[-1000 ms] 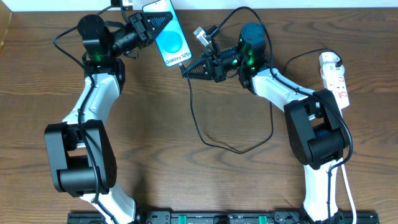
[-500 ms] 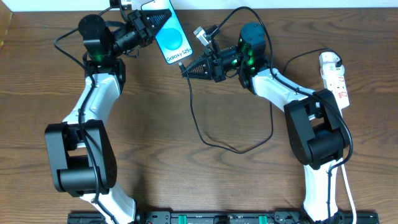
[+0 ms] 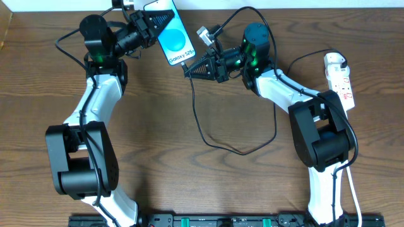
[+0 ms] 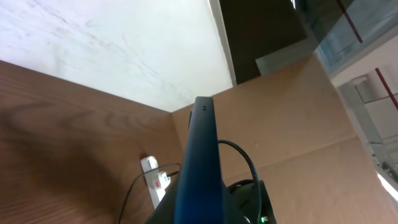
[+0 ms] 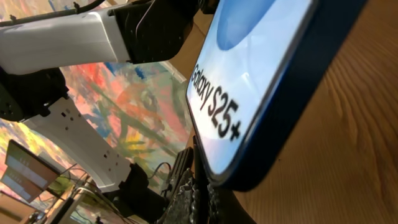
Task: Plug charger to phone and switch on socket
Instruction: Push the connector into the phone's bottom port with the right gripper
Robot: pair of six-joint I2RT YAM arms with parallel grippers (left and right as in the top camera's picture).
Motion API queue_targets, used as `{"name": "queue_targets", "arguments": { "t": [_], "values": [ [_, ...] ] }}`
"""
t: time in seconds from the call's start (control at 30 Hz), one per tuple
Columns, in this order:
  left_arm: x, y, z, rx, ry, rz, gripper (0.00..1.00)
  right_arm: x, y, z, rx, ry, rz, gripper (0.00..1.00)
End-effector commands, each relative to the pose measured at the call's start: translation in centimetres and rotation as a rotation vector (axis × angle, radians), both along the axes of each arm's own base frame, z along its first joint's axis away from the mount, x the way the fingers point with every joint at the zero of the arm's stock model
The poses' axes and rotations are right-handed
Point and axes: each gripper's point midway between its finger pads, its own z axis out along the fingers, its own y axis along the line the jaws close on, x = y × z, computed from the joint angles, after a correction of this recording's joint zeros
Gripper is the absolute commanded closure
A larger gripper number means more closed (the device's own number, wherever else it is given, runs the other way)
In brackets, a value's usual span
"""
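My left pincer (image 3: 153, 25) is closed on the upper part of the phone (image 3: 174, 39) and holds it lifted and tilted, with the lower short edge pointing toward my right pincer (image 3: 189, 70). That one is narrow, pinched on the plug end of the charger (image 3: 195, 104), just beside the phone's edge. I cannot tell if the tip is already in the port. The phone is stiff and smooth, so I judge it may slip under a push; a grip across its side edges suits it. The cable is light and floppy, so it is best held close behind the plug. The socket (image 3: 341, 79) lies well apart, behind the right pincer.
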Motion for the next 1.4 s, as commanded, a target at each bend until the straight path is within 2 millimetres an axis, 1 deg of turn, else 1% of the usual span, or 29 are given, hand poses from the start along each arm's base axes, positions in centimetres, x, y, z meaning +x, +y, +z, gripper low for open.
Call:
{"name": "queue_targets", "arguments": {
  "t": [0.0, 0.23, 0.43, 1.1, 1.27, 1.37],
  "values": [
    [-0.7, -0.3, 1.2, 0.003, -0.032, -0.026, 0.93, 0.4, 0.1, -0.2, -0.002, 0.01, -0.016, 0.99],
    [-0.7, -0.3, 1.2, 0.005, -0.035, -0.03, 0.93, 0.5, 0.0, -0.2, -0.002, 0.01, -0.019, 0.99],
    [-1.1, -0.5, 1.1, 0.009, -0.035, -0.055, 0.93, 0.9, -0.4, -0.2, -0.002, 0.01, -0.034, 0.99],
    [-1.4, -0.7, 1.1, 0.011, -0.035, -0.077, 0.93, 1.1, -0.6, -0.2, -0.002, 0.01, -0.039, 0.99],
    [-1.5, -0.9, 1.1, 0.011, -0.035, -0.08, 0.93, 1.3, -0.4, -0.2, -0.008, 0.036, -0.052, 0.99],
    [-1.5, -1.1, 1.1, 0.018, -0.047, -0.081, 0.93, 1.7, -0.3, -0.2, -0.023, 0.093, -0.074, 0.99]
  ]
}}
